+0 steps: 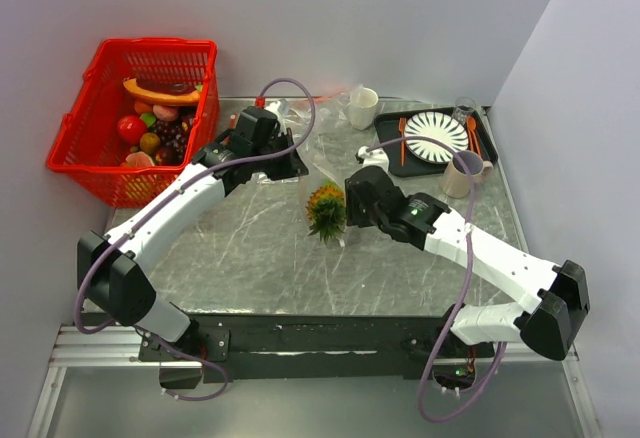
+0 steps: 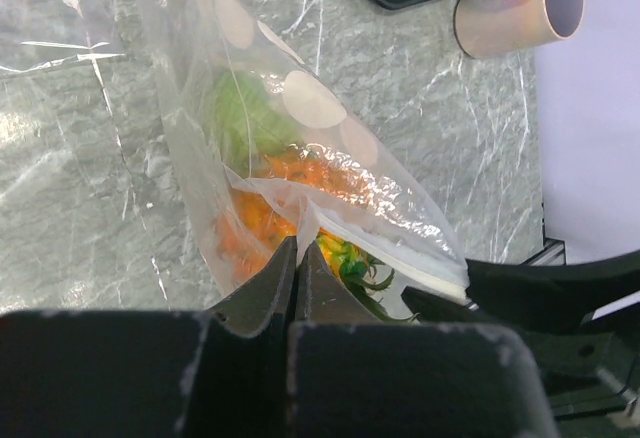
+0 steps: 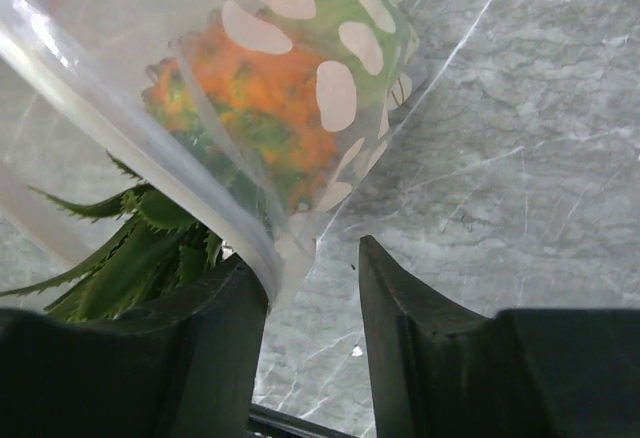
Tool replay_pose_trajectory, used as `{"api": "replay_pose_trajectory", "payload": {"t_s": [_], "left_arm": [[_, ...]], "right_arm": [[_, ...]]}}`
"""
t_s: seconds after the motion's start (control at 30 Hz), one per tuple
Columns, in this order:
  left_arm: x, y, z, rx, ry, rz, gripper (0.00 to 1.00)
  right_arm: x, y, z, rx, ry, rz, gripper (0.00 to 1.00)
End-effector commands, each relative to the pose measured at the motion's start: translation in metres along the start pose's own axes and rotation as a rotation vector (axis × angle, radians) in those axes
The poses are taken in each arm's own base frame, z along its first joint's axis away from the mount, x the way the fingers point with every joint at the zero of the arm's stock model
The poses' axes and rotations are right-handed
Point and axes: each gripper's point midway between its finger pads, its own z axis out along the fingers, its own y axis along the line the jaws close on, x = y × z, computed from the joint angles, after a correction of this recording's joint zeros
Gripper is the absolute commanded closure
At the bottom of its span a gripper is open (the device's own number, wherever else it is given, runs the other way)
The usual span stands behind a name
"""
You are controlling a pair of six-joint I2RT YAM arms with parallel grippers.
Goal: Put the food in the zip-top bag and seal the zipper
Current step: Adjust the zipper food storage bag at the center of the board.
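Left hand (image 2: 297,258) clenched on zip-top bag (image 2: 300,108) edge. I see food (image 1: 326,208), orange-green with spiky leaves, in bag at worktop (image 1: 250,258) centre. Right hand (image 3: 312,258) released, at 3 o'clock of food. Zipper (image 3: 190,203) strip ends just beside one finger.

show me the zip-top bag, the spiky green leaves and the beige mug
zip-top bag (image 2: 300,108), left wrist view, its dotted clear side
spiky green leaves (image 3: 140,238), right wrist view, middle of the tuft
beige mug (image 2: 503,16), left wrist view, its outer wall
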Motion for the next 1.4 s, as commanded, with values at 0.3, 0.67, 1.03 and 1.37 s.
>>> {"api": "replay_pose_trajectory", "payload": {"t_s": [0.3, 0.67, 1.03, 1.37], "left_arm": [[-0.025, -0.01, -0.011, 0.028, -0.051, -0.021, 0.99], [-0.028, -0.032, -0.014, 0.128, 0.0, -0.014, 0.99], [-0.06, -0.059, -0.063, 0.154, -0.085, 0.023, 0.99], [-0.025, -0.027, -0.023, 0.094, 0.011, -0.003, 0.99]], "right_arm": [[0.022, 0.006, -0.003, 0.043, 0.035, -0.01, 0.97], [-0.139, 0.008, -0.107, 0.015, -0.242, -0.018, 1.0], [-0.068, 0.006, -0.011, -0.157, 0.018, 0.066, 1.0], [-0.122, 0.005, -0.077, -0.194, -0.145, 0.059, 1.0]]}}
